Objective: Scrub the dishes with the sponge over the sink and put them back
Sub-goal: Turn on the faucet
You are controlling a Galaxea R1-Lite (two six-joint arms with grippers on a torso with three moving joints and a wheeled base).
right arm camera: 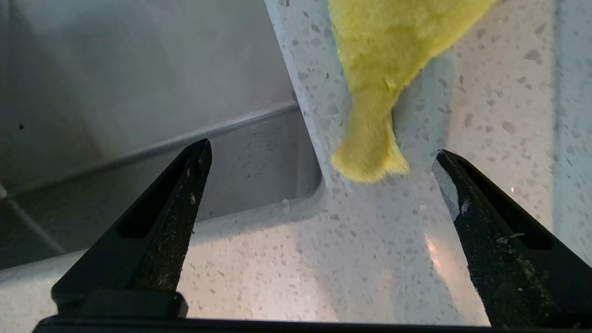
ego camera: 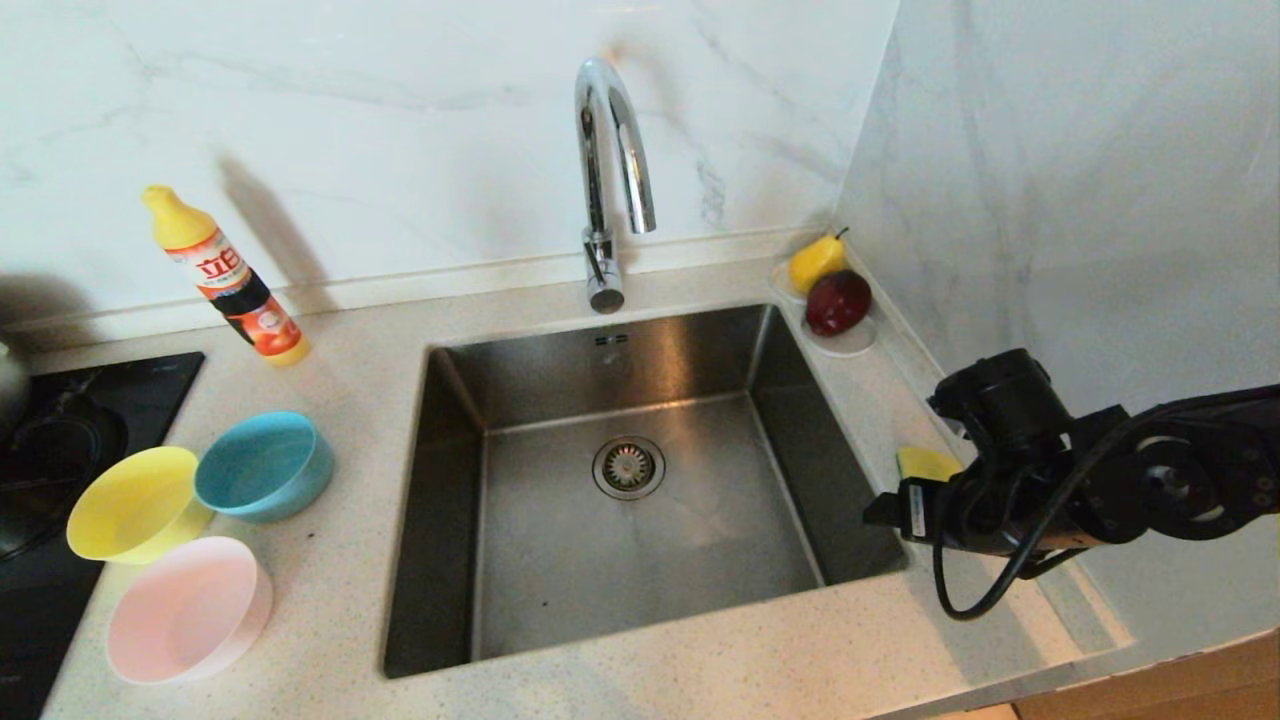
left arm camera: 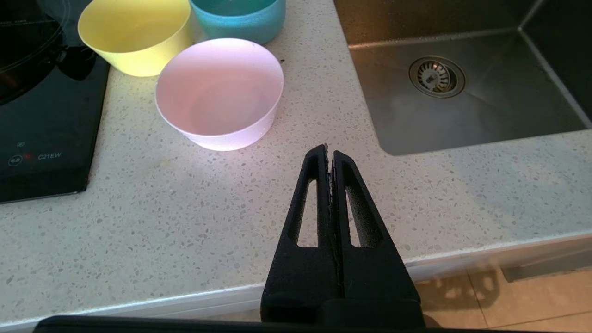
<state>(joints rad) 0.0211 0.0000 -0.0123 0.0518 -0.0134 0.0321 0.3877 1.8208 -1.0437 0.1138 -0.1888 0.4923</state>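
Non-task clutter: detergent bottle (ego camera: 225, 277), yellow cap, orange label, standing in front of the marble backsplash at the surface's (ego camera: 330, 600) back left. Black induction hob (ego camera: 60, 480) set into the far-left edge. Back right corner: small white saucer (ego camera: 845, 342) holding a yellow pear (ego camera: 816, 262) and a dark red apple (ego camera: 838, 301), touching each other.

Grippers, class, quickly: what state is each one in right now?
Left gripper: shut, holding nothing, above the speckled counter.
Right gripper: open, empty, at the small yellow fan-shaped sponge, not gripping it.
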